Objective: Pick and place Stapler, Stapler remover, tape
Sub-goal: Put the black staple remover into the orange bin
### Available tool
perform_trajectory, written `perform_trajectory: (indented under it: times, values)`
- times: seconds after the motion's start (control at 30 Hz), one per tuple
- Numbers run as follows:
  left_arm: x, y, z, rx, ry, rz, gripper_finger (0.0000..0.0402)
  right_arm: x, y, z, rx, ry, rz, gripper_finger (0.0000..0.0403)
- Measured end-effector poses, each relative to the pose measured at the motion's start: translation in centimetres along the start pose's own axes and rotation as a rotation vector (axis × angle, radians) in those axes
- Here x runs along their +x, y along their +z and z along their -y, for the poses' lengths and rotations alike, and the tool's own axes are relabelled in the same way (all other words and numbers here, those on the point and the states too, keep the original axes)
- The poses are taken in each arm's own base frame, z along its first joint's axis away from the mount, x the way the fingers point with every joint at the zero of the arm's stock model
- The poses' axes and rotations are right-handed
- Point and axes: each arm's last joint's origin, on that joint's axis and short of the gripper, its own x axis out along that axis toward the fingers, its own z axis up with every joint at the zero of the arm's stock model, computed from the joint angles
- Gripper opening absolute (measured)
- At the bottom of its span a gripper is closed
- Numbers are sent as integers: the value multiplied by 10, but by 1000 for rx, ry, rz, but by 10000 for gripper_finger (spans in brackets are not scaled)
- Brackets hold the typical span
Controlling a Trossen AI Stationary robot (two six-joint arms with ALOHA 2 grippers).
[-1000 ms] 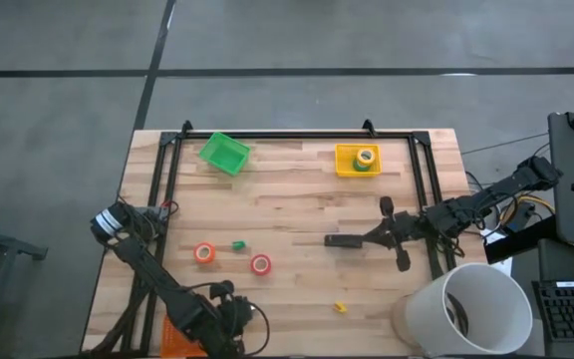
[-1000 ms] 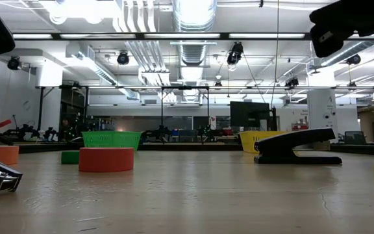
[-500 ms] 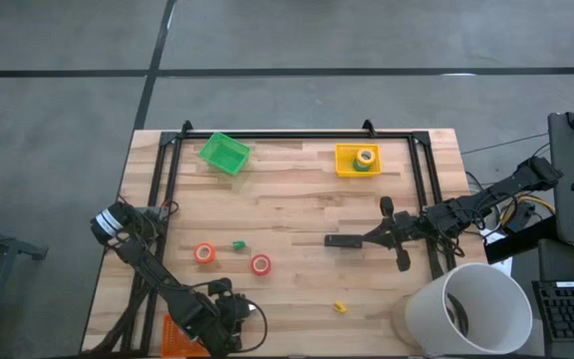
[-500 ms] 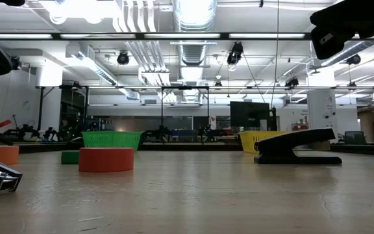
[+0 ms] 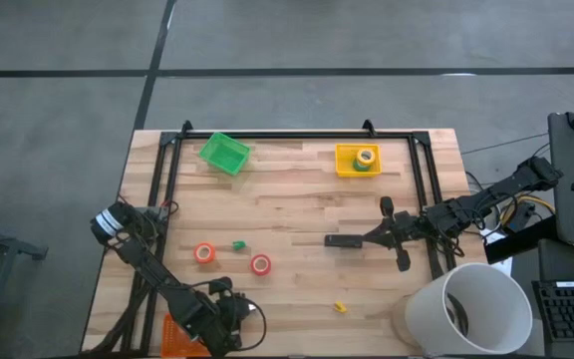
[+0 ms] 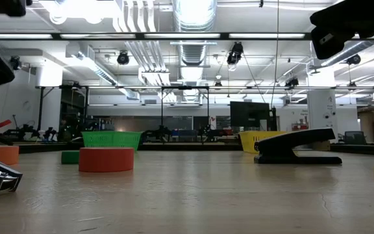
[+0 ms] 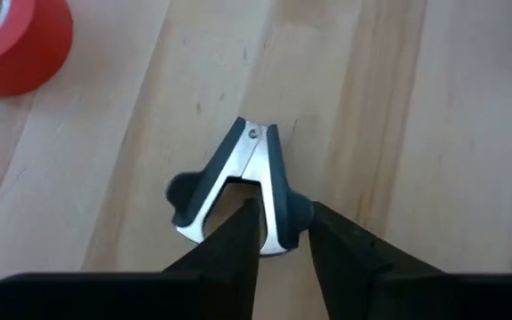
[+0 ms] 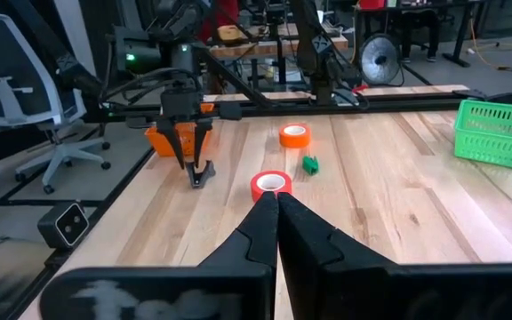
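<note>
2 arms, but only the left is placed to act: the left claw [image 7: 283, 213] hangs at the table's near left edge, directly over the remover [image 7: 238, 182]. The remover lies flat, its hinge pointing away from the claw, with 1 wing inside it; whether that wing is pinched yet, I cannot tell. The high view hides the remover under the arm; the left wrist view shows it. The right claw [image 8: 276, 203], pressed together, waits mid-right just right of the stapler [image 6: 297, 146], whose long axis runs on from the claw.
</note>
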Motion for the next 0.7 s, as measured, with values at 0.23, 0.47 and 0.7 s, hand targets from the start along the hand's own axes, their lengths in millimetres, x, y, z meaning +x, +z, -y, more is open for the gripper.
perform_trajectory:
  times: [0.23, 0.47, 0.7]
  values:
    - [2, 0, 0, 2, -1, 21, 63, 0, 0, 0, -2, 0, -1, 8]
    - [0, 2, 2, 27, -15, 49, 16, 0, 0, 0, -3, -3, -2, 8]
    - [-2, 4, 5, 38, -32, 47, 20, 0, -1, 0, -4, -5, -4, 8]
